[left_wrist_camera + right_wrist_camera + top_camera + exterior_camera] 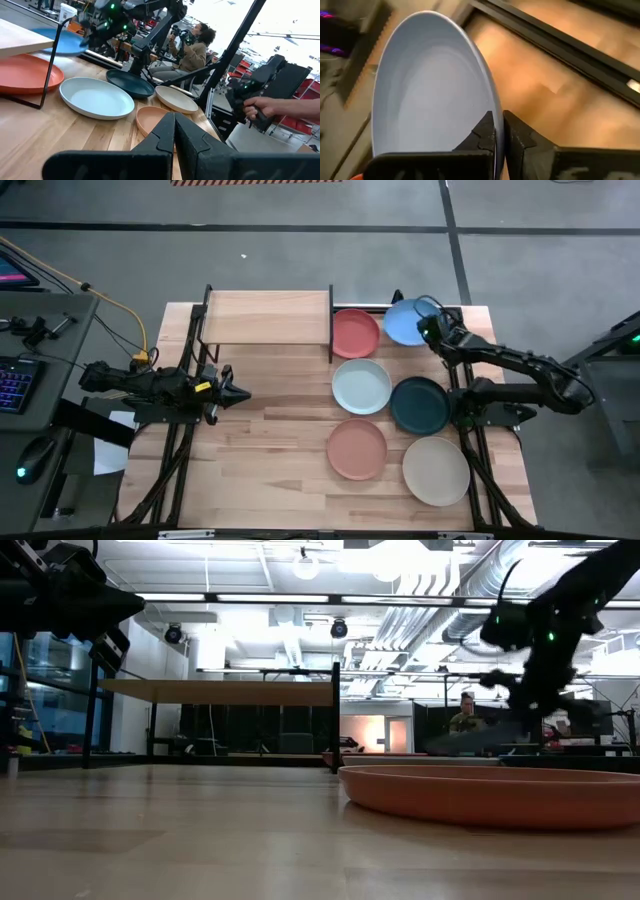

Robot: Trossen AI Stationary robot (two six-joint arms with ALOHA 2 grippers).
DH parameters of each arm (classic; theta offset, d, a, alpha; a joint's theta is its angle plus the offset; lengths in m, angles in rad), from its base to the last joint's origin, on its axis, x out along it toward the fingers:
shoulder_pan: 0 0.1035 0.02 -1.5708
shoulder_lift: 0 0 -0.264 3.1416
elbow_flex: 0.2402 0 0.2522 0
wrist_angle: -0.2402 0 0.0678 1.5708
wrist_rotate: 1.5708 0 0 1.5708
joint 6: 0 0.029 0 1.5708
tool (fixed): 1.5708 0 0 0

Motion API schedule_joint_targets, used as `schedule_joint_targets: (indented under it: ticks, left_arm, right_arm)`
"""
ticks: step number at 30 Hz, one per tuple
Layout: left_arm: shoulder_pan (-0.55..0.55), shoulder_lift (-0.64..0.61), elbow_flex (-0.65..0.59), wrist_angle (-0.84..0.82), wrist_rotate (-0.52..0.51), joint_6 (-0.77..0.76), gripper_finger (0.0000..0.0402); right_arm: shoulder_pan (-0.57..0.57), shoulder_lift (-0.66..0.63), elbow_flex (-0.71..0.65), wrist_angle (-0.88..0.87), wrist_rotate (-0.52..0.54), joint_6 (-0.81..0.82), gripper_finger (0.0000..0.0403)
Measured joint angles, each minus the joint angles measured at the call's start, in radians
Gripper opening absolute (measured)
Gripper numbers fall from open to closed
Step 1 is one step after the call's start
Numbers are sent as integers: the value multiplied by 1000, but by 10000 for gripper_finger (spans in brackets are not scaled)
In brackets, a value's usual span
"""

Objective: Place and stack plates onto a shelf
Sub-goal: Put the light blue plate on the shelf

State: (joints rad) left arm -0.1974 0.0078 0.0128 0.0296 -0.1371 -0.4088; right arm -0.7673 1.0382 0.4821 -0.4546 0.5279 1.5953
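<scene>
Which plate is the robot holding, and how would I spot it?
Find the little wooden shelf at the table's far edge; past the red plate beside it, near the far right corner, is the sky-blue plate. It is the only blue one, and the only one pinched at its rim by the right end effector, while the others lie flat.

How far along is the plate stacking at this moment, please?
Nothing is done yet: the shelf holds no plates. In hand: the right hand grips the sky blue plate by its rim, lifted. Left: the red, mint-white, teal, salmon and cream plates. The left hand waits.
</scene>
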Motion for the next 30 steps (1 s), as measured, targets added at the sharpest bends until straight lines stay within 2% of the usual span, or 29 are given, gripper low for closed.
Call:
schedule_joint_targets:
  ticks: [5, 8, 13, 17, 24, 30]
  left_arm:
    - [0, 0, 0, 0, 0, 0, 0]
    - [0, 0, 0, 0, 0, 0, 0]
    - [0, 0, 0, 0, 0, 0, 0]
    - [0, 0, 0, 0, 0, 0, 0]
    - [0, 0, 0, 0, 0, 0, 0]
    - [0, 0, 0, 0, 0, 0, 0]
  right_arm:
    - [3, -84, 59, 26, 13, -152, 0]
    - [16, -113, 106, 148, 9, -271, 0]
    - [64, -74, 199, 384, -121, -480, 0]
    - [135, 19, 332, 393, -172, -582, 0]
    - [250, 277, 637, 340, -229, -779, 0]
    - [271, 509, 850, 274, -379, -863, 0]
